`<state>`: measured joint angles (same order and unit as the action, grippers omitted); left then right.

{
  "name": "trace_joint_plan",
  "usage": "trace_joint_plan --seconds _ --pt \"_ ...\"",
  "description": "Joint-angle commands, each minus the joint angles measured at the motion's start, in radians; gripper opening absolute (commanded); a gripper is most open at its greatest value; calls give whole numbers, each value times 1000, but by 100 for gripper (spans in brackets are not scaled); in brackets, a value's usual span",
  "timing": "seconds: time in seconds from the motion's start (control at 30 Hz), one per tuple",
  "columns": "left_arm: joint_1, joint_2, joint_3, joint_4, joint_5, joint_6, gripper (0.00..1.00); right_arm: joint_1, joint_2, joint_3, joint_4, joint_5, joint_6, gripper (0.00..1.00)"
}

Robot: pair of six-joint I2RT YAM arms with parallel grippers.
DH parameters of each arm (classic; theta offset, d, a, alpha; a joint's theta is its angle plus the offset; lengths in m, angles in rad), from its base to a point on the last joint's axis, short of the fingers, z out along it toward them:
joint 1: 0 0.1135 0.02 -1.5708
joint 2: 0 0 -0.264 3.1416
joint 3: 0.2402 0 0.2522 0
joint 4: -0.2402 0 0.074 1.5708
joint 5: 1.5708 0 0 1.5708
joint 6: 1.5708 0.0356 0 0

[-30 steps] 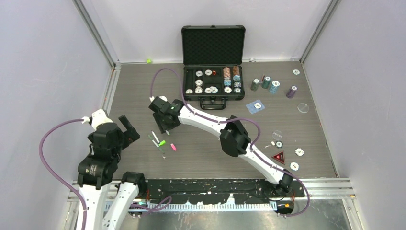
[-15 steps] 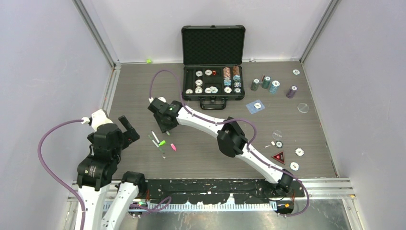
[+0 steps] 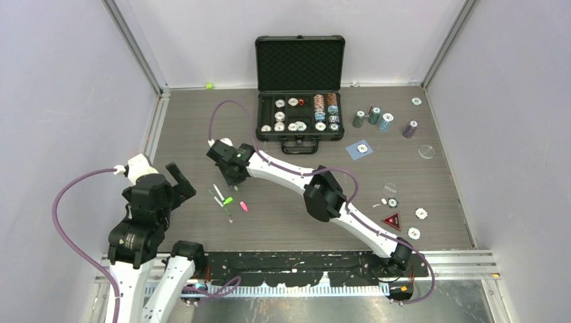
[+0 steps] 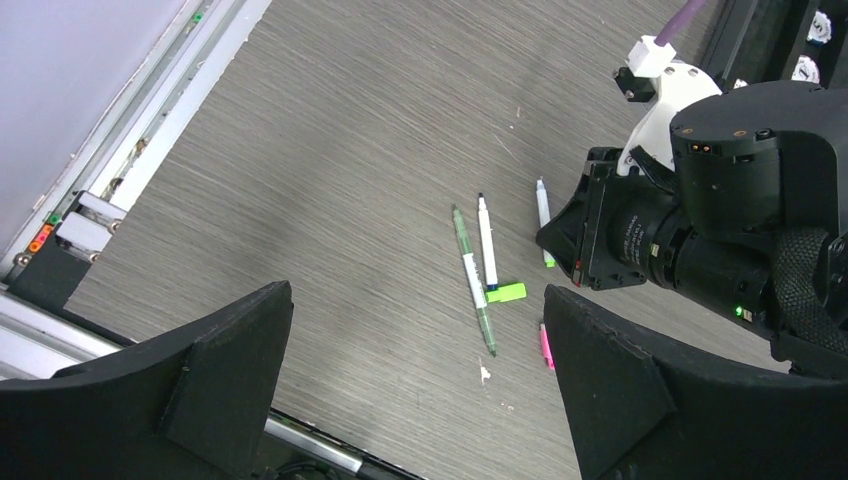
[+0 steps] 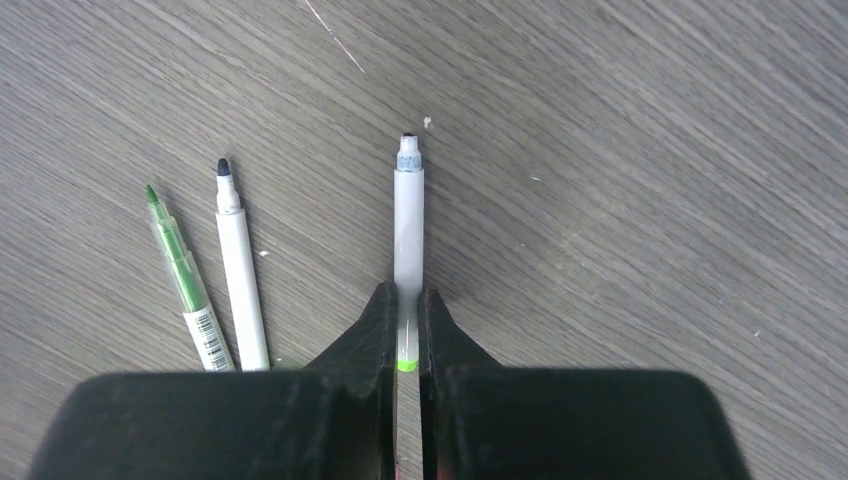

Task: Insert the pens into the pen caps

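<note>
Three pens lie left of centre on the table. My right gripper (image 5: 407,300) is shut on the tail end of the rightmost one, a white pen (image 5: 408,235) with a green end, still lying on the table. Next to it lie another white pen (image 5: 240,280) and a green-barrelled pen (image 5: 180,262). The neon green cap (image 4: 507,292) touches the two loose pens; the pink cap (image 4: 546,347) lies apart, nearer me. I cannot make out a dark cap. My left gripper (image 4: 415,335) hangs open above the table, left of the pens (image 3: 219,195), holding nothing.
An open black case (image 3: 299,87) with poker chips stands at the back. Chip stacks (image 3: 374,118) and a blue card (image 3: 359,149) lie to its right. A red triangular token (image 3: 392,219) and loose chips (image 3: 421,214) sit front right.
My right gripper's jaws have closed onto the white pen, and that arm has shifted slightly to the left. The left arm has stayed still.
</note>
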<state>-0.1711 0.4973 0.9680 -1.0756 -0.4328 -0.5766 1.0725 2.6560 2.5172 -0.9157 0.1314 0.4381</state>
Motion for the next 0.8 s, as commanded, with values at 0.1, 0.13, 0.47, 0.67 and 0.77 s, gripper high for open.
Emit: trace_joint_plan --seconds 0.1,0.13,0.47,0.67,0.77 --pt "0 5 19 8 -10 6 99 2 -38 -45 -29 132 -45 0" --pt "3 7 16 15 -2 12 99 -4 -55 -71 -27 148 -49 0" --pt "34 30 3 53 63 49 99 -58 -361 -564 123 203 -66 0" --pt "38 11 -18 96 137 81 99 -73 -571 -890 259 207 -33 0" --pt "38 9 -29 126 193 101 99 -81 -658 -1009 327 192 -12 1"
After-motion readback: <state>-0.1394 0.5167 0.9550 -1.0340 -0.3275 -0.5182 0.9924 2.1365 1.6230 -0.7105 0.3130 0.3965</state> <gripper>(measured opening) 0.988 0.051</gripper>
